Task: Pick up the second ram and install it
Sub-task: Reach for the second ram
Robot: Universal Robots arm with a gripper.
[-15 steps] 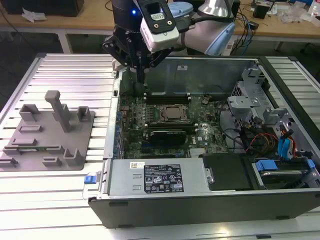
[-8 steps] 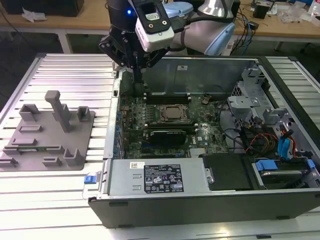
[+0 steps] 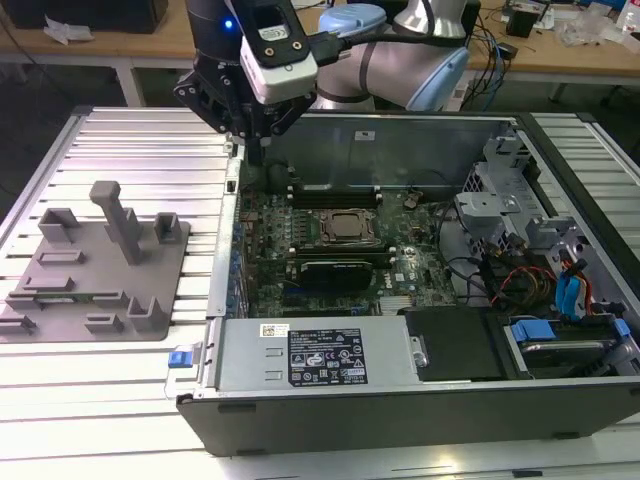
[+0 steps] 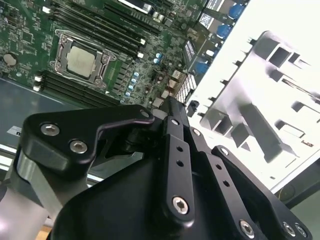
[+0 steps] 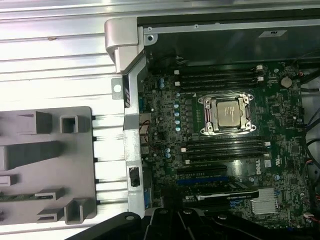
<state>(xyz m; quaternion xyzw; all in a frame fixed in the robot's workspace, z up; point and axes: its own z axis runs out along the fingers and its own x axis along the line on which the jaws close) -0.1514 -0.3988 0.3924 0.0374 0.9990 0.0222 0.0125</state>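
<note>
Ribbed aluminium table (image 3: 120,150), wooden benches behind. I'm seeing the gripper (image 3: 258,148) hanging over the far corner of the open case (image 3: 400,420), at the exterior view's left end. It is black, with jointed linkages, and is pointing down at the board's edge. It is fully closed, and isn't holding anything.

Right below it the board (image 3: 420,270) is lying flat in the case, green and crowded with small parts. The CPU (image 3: 348,228) is sitting mid-board: square, silver, in a metal frame. Long dark slots (image 5: 220,80) are running along both sides of it; I can't tell which are filled. A black card (image 3: 340,268) is standing just beside the nearer slots.

Going outward, the case is showing as sheet metal with a pale grey rim and a dark front wall. Beside it on the table, to the exterior view's left, a matte grey fixture (image 3: 165,275) is lying, with blocky posts and pockets; it looks like plastic. The ram (image 3: 70,296) is lying in a pocket toward the fixture's near side. It is a thin, flat, green strip, well apart from the gripper.

Progress, as I'm judging it: early. The ram is looking not yet picked, so grasping it, carrying it over and seating it in a slot are all left.
</note>
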